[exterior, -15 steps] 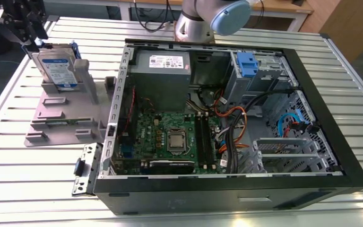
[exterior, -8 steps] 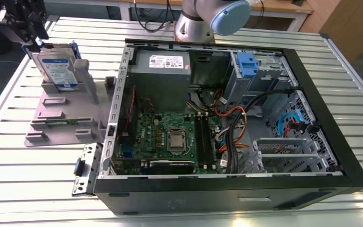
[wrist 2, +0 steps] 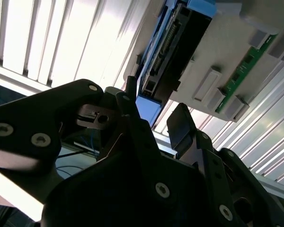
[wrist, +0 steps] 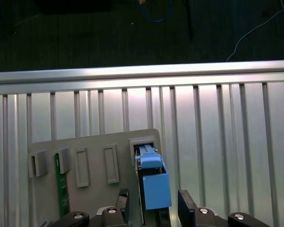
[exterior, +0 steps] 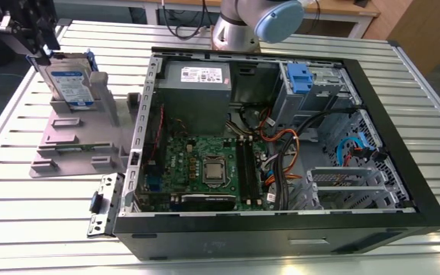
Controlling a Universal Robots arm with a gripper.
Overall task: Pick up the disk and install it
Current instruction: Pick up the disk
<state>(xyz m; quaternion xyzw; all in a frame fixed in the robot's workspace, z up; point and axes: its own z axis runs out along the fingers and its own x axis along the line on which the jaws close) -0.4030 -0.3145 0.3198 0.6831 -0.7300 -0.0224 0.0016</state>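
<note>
The disk (exterior: 71, 80) is a silver drive with a white-and-blue label in a blue bracket. It stands upright in a slot of the grey stand (exterior: 75, 143) at the exterior view's left. My gripper (exterior: 32, 40) hovers just above its top end. In both wrist views the blue end of the disk (wrist: 154, 182) (wrist 2: 146, 106) lies between my two black fingers (wrist: 185, 205) (wrist 2: 180, 123). The gripper (wrist: 154, 208) (wrist 2: 154, 116) is open, with a gap on each side of the bracket.
The open computer case (exterior: 373, 114) lies to the exterior view's right of the stand, with a blue bracket in its drive bay (exterior: 300, 77) and loose cables inside. A green memory stick (wrist: 61, 189) sits in another stand slot. The slatted metal table's edge (wrist: 142, 73) is close behind.
</note>
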